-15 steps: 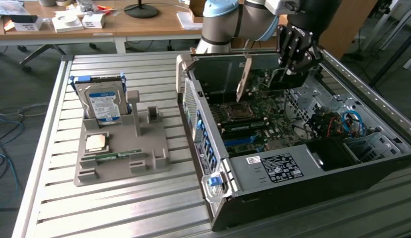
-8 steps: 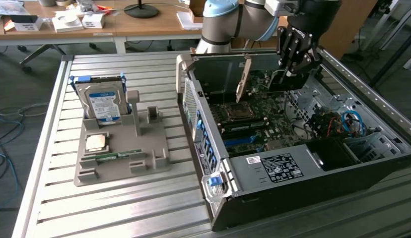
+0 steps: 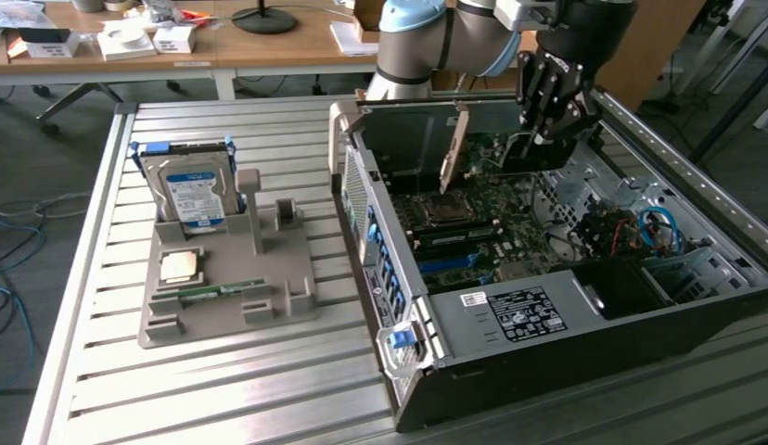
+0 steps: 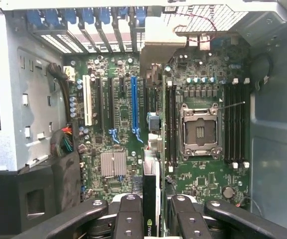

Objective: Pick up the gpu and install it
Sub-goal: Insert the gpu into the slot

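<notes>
The gpu [image 3: 531, 153] is a dark flat card that hangs upright inside the open computer case [image 3: 532, 315], above the motherboard at the case's far end. Its pale bracket strip [image 3: 454, 153] stands at the end toward the exterior view's left. My gripper [image 3: 551, 125] comes down from above and is shut on the card's upper edge. In the wrist view the gpu [image 4: 152, 184] runs edge-on between my two fingers [image 4: 129, 216], with my gripper [image 4: 153, 221] closed on it. The card sits between the long blue slot [image 4: 134, 107] and the black memory slots [image 4: 171, 124].
A grey holder tray [image 3: 224, 297] on the slatted table carries a blue-labelled hard drive [image 3: 192, 190], a small chip [image 3: 180, 267] and a green RAM stick [image 3: 211, 292]. The case walls, the CPU socket [image 4: 199, 132] and cables [image 3: 650, 227] crowd the card.
</notes>
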`<state>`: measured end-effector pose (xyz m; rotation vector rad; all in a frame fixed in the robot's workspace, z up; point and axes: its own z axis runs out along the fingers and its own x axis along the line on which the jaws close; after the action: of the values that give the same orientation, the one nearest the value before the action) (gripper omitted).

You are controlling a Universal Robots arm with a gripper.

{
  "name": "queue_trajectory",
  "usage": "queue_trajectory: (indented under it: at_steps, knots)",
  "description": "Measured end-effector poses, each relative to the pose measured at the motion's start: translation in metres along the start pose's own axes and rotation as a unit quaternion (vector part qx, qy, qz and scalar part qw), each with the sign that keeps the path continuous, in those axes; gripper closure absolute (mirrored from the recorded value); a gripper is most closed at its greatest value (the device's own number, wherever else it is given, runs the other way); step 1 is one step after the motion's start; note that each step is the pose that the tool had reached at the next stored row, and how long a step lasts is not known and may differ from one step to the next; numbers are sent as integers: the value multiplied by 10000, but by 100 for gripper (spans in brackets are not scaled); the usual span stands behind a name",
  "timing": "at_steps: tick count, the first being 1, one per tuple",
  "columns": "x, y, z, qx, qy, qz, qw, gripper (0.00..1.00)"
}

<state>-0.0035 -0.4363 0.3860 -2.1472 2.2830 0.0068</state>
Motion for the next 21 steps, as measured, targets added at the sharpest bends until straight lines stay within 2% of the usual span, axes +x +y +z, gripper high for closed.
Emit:
queue_trajectory:
  at_steps: [7,11,21]
  knots:
    - [19,-4,41,-18,0,13,10000,73]
    - [25,-4,71,-19,2,13,10000,73]
    - [62,-2,77,-18,-2,-44,10000,73]
